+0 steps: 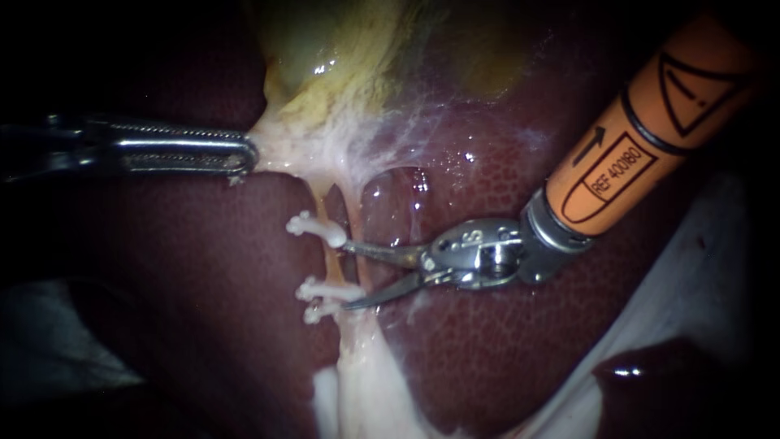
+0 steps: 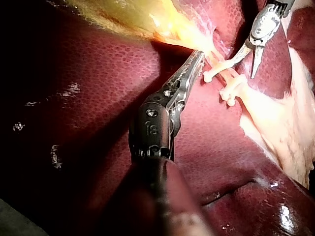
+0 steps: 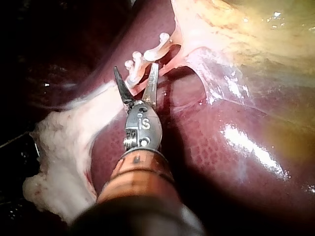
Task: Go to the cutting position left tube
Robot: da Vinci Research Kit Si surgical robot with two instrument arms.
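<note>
In the middle of the endoscope view, the left tube (image 1: 331, 262) runs down from the gallbladder (image 1: 341, 73) over the liver (image 1: 187, 284). It is thin and yellowish, with an upper clip (image 1: 313, 228) and two lower clips (image 1: 327, 291) across it. The right instrument (image 1: 348, 275) comes in from the upper right with its two blades apart. Their tips reach the side of the tube, one near the upper clip and one near the lower clips, and nothing is clamped between them. The left instrument (image 1: 242, 154) has its jaws closed on the pale lower end of the gallbladder and holds it toward the left, so the tube looks stretched.

I judge the tube to be soft, wet and slippery, and easy to tear, so it should not be gripped itself. The place for the blades is the bare part between the clips.

The endoscope shows this bare part plainly. In the right wrist view it is hard to find, because the lower clips lie just ahead between the open blades. The left wrist view shows the closed left jaws from behind, with the blades beside the clips.
</note>
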